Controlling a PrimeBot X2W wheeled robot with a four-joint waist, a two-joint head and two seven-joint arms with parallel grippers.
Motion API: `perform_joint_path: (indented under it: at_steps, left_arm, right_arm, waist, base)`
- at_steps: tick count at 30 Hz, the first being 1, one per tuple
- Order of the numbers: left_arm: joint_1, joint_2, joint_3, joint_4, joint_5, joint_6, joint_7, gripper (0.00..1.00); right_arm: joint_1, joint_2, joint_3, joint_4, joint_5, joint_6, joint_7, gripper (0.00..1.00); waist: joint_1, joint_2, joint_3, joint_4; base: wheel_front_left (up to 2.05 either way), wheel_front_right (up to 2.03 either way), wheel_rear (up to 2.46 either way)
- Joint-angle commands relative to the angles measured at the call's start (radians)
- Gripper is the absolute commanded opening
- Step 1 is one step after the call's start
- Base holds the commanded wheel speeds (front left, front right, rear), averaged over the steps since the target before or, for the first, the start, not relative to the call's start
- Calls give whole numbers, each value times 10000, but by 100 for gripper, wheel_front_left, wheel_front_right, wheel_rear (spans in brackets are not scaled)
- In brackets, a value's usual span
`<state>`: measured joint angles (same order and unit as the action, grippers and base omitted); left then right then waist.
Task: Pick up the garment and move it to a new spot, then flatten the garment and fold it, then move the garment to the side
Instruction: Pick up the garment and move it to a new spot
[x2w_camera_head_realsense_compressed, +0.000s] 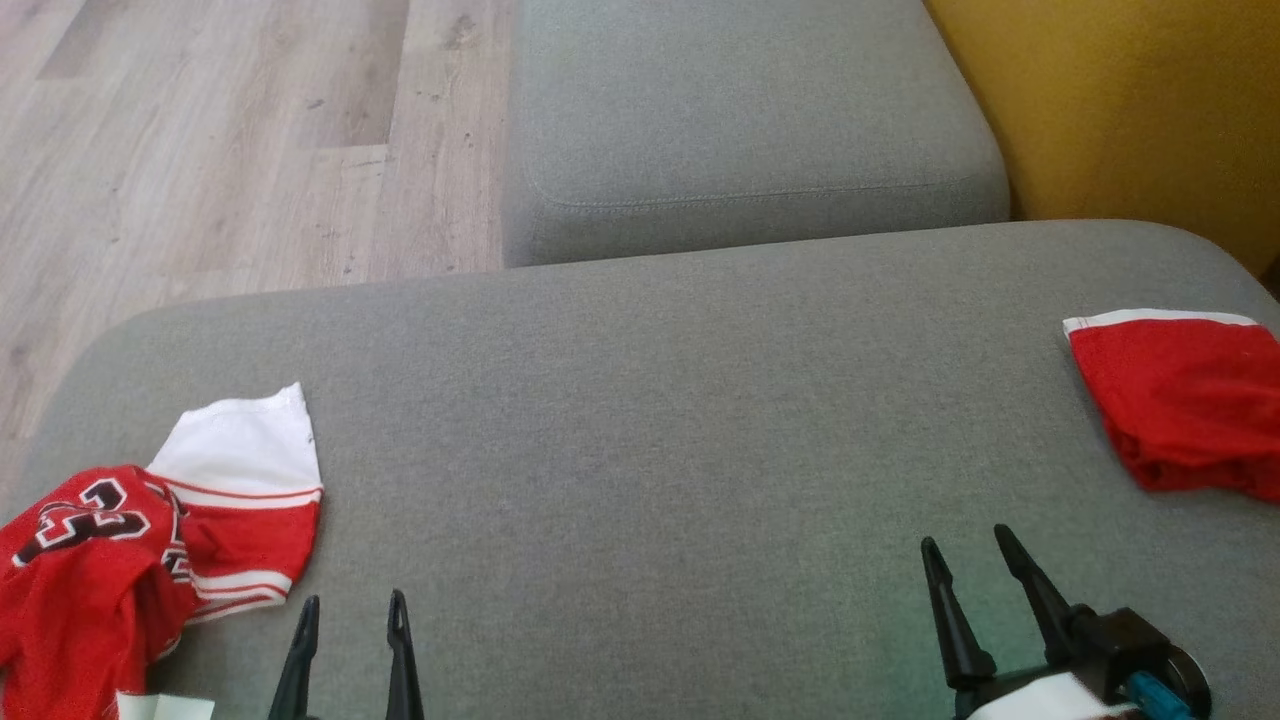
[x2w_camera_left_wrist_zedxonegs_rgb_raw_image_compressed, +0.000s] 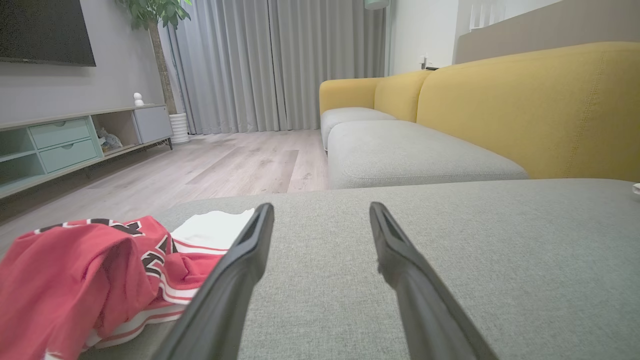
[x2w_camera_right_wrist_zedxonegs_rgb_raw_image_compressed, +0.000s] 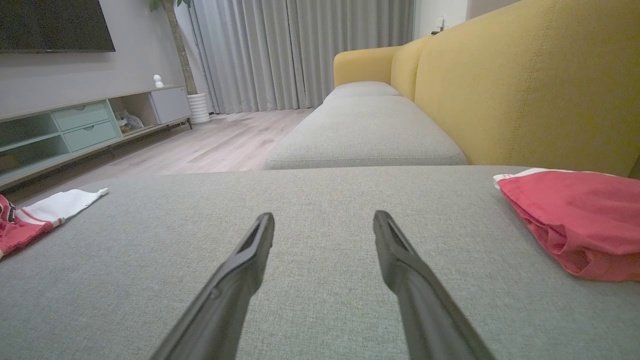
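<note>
A crumpled red and white jersey garment (x2w_camera_head_realsense_compressed: 150, 540) with black lettering lies at the near left of the grey sofa seat (x2w_camera_head_realsense_compressed: 650, 420); it also shows in the left wrist view (x2w_camera_left_wrist_zedxonegs_rgb_raw_image_compressed: 100, 270) and at the right wrist view's left edge (x2w_camera_right_wrist_zedxonegs_rgb_raw_image_compressed: 30, 217). A folded red garment (x2w_camera_head_realsense_compressed: 1185, 400) with a white band rests at the far right, near the yellow backrest (x2w_camera_right_wrist_zedxonegs_rgb_raw_image_compressed: 575, 220). My left gripper (x2w_camera_head_realsense_compressed: 352, 608) stands open just right of the crumpled jersey, holding nothing (x2w_camera_left_wrist_zedxonegs_rgb_raw_image_compressed: 320, 212). My right gripper (x2w_camera_head_realsense_compressed: 965, 545) is open above bare cushion, left of the folded piece (x2w_camera_right_wrist_zedxonegs_rgb_raw_image_compressed: 324, 220).
A second grey seat cushion (x2w_camera_head_realsense_compressed: 740, 120) lies beyond this one, with the yellow sofa back (x2w_camera_head_realsense_compressed: 1130, 110) on the right. Wooden floor (x2w_camera_head_realsense_compressed: 220, 140) runs off to the left. A TV cabinet (x2w_camera_left_wrist_zedxonegs_rgb_raw_image_compressed: 65, 140), a plant pot (x2w_camera_left_wrist_zedxonegs_rgb_raw_image_compressed: 179, 127) and curtains (x2w_camera_left_wrist_zedxonegs_rgb_raw_image_compressed: 280, 65) stand across the room.
</note>
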<state>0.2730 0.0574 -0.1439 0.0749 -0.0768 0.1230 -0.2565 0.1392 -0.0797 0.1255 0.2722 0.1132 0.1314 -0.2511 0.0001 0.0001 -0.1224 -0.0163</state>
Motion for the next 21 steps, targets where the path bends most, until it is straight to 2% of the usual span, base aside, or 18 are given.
perform_joint_path:
  at_steps: [1,6,10,13,19,20,21]
  left_arm:
    - [-351,-71,230,-268,76,-5,-53,100]
    - [-360,-71,161,-205,120,-86,-53,100]
    - [-421,-71,104,-136,287,-182,-53,100]
    - [-508,-71,76,-109,408,-218,-53,100]
    - [-527,-71,217,-123,490,-166,-53,100]
    - [-527,-71,217,-123,490,-166,-53,100]
    - [-514,-71,263,-125,482,-144,-53,100]
  right_arm:
    - [-213,-28,160,-325,-17,-7,-107,100]
    - [-190,-9,71,-319,-2,-7,-107,100]
    - [-97,14,-47,-300,44,-7,-107,100]
    - [-27,67,-131,-291,117,-7,-107,100]
    - [-182,176,-22,-311,222,-7,-107,100]
    - [-182,176,-22,-311,222,-7,-107,100]
    - [-229,186,-7,-310,224,-7,-107,100]
  waist:
    - [-1,-1,1,23]
    - [-1,-1,2,171]
    - [-1,-1,35,612]
    - [-1,-1,103,1242]
    - [-1,-1,351,2972]
    - [-1,-1,351,2972]
    - [-1,-1,395,3262]
  base:
    - [0,0,0]
    - [0,0,0]
    - [0,0,0]
    - [0,0,0]
    - [0,0,0]
    - [0,0,0]
    - [0,0,0]
